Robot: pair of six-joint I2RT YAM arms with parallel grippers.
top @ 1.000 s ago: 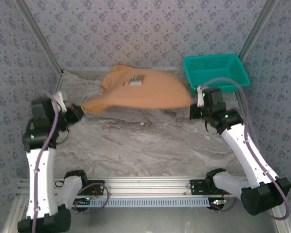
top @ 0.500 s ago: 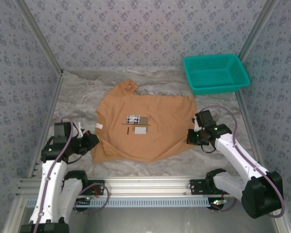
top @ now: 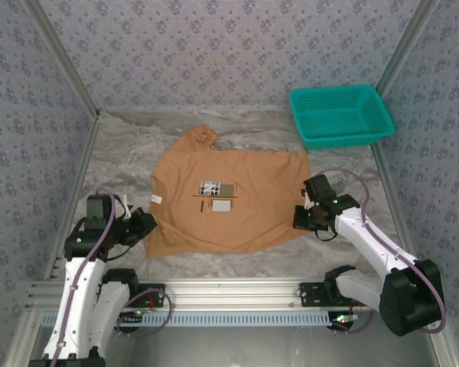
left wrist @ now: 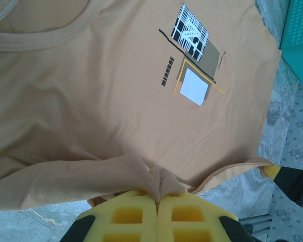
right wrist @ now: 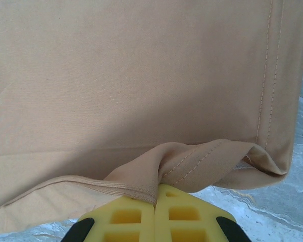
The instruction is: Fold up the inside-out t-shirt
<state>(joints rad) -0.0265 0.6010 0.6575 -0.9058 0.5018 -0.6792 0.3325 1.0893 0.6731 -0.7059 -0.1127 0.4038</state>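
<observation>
The orange-tan t-shirt point(top: 226, 202) lies mostly spread on the marble table, its near edge held up, with a small black, white and grey print point(top: 216, 195) near its middle. My left gripper point(top: 147, 224) pinches the shirt's near-left corner; in the left wrist view the yellow fingers point(left wrist: 141, 217) are shut on a bunch of cloth point(left wrist: 161, 182). At the shirt's near-right corner my right gripper point(top: 300, 217) is shut on the hem, and the right wrist view shows a stitched fold point(right wrist: 192, 164) clamped between the yellow fingers point(right wrist: 136, 219).
A teal mesh basket point(top: 341, 115) stands at the back right of the table. Patterned walls close in the left, back and right sides. An aluminium rail point(top: 237, 294) runs along the near edge between the arm bases.
Both grippers carried the shirt from the air at the back of the table down and toward the near edge. Most of it now lies on the table, with its near edge still held up, and little has moved in the last half second.
</observation>
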